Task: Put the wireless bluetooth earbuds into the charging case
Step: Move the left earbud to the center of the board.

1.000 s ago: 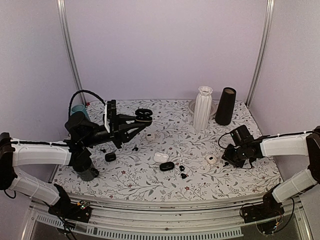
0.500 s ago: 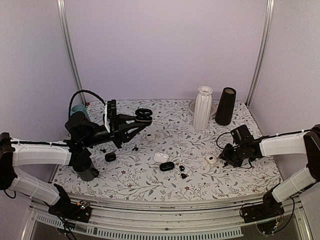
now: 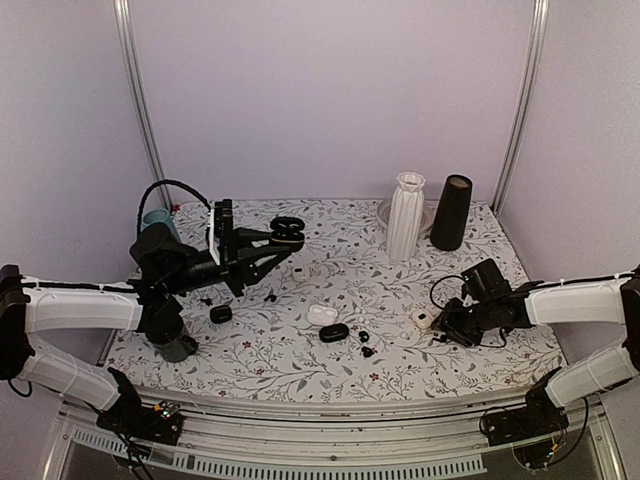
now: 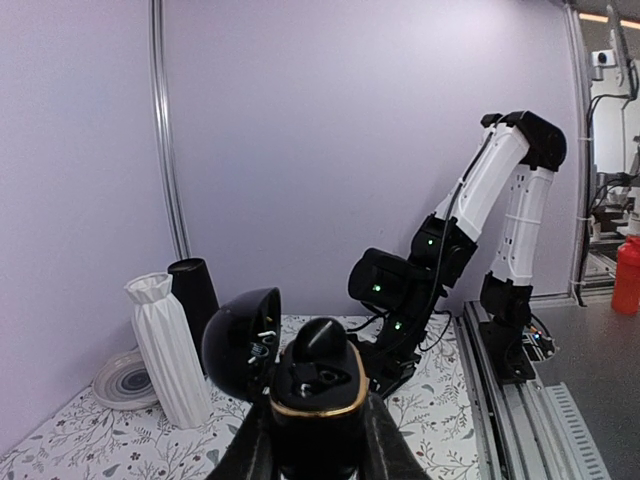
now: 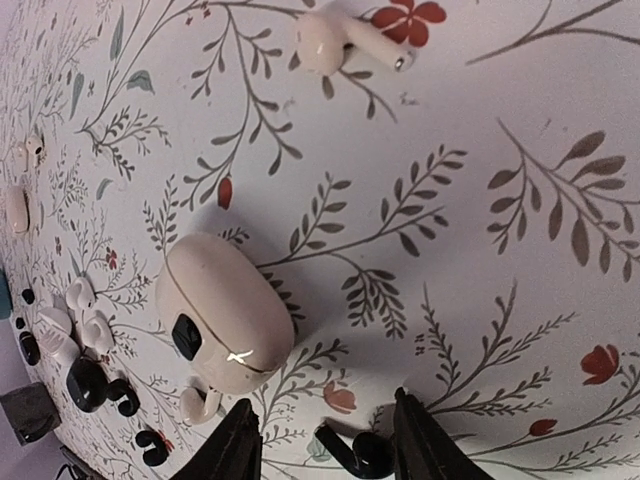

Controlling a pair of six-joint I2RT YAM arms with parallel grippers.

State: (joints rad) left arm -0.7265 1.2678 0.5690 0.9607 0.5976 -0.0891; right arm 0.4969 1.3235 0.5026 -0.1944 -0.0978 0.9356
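1. Earbuds (image 3: 363,336) lie loose on the flowered table (image 3: 300,365), mid-table and toward the right. None is in a grip yet.
2. Right gripper (image 5: 323,400): in the last second it has slid left low over the cloth, just beside a small white case (image 3: 422,319). Fingers stand apart, straddling a black earbud (image 5: 352,455) with a short stem, and no contact shows in the wrist view. Judgement: the approach is still under way, and closing on the bud is the next move.
3. Left gripper (image 4: 320,455): unmoved over that second, raised above the left half of the table. It is clamped on the black case (image 4: 318,395), lid hinged open. It reads as the receiver, waiting.
4. Containers:
   - Black case: one dark bud appears seated, standing proud of the gold rim. The socket beside it looks empty, but the light is dim.
   - White case: closed, with a dark window on its front and contents unseen. A pale bud (image 5: 200,402) touches its lower edge.
5. White earbud (image 5: 345,35): lies well apart from the white case, out of the fingers' line.
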